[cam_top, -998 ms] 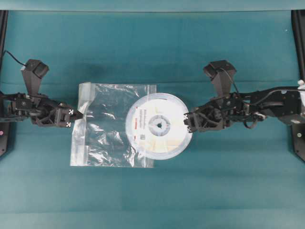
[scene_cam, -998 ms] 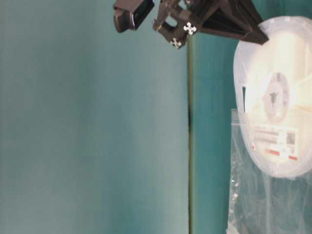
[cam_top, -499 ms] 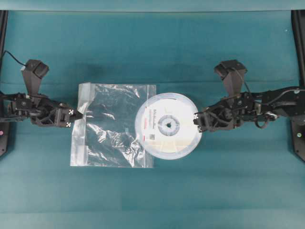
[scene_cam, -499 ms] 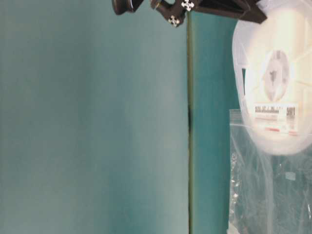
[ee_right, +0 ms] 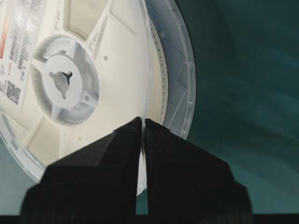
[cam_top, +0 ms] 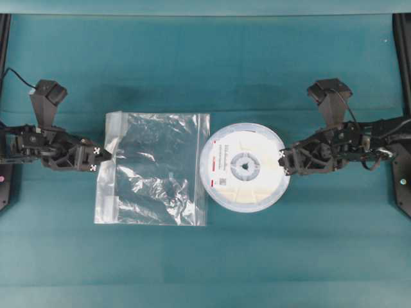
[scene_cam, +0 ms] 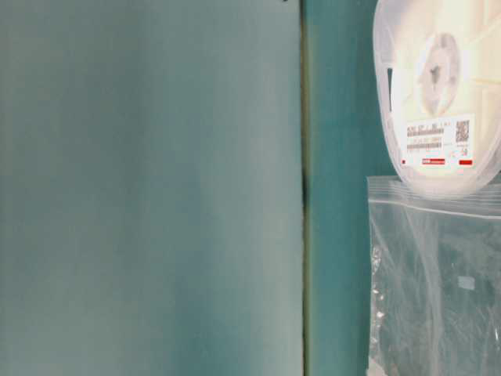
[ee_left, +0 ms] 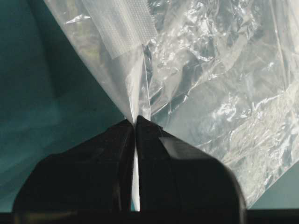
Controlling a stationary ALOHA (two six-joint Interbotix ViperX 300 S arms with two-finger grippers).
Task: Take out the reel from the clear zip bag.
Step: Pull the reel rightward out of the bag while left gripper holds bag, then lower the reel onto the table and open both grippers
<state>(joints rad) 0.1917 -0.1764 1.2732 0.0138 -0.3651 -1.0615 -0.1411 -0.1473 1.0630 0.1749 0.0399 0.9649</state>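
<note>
The reel [cam_top: 244,167] is a flat white-grey spool with cream winding, a grey hub and a white label with a red mark. It sits just right of the clear zip bag [cam_top: 154,168], its left edge still in the bag's mouth. My right gripper [cam_top: 284,162] is shut on the reel's right rim [ee_right: 154,60]. The bag lies flat and crinkled, its whitish strip along the left edge. My left gripper [cam_top: 103,156] is shut on that left edge [ee_left: 135,100]. In the table-level view the reel [scene_cam: 438,86] stands above the bag [scene_cam: 438,282].
Teal cloth [cam_top: 212,64] covers the table. Black frame posts [cam_top: 403,38] stand at the left and right borders. A dark seam [scene_cam: 304,188] runs down the table-level view.
My right gripper has drawn the reel to the right, almost out of the bag's open side. The left gripper and the bag have stayed in place.
</note>
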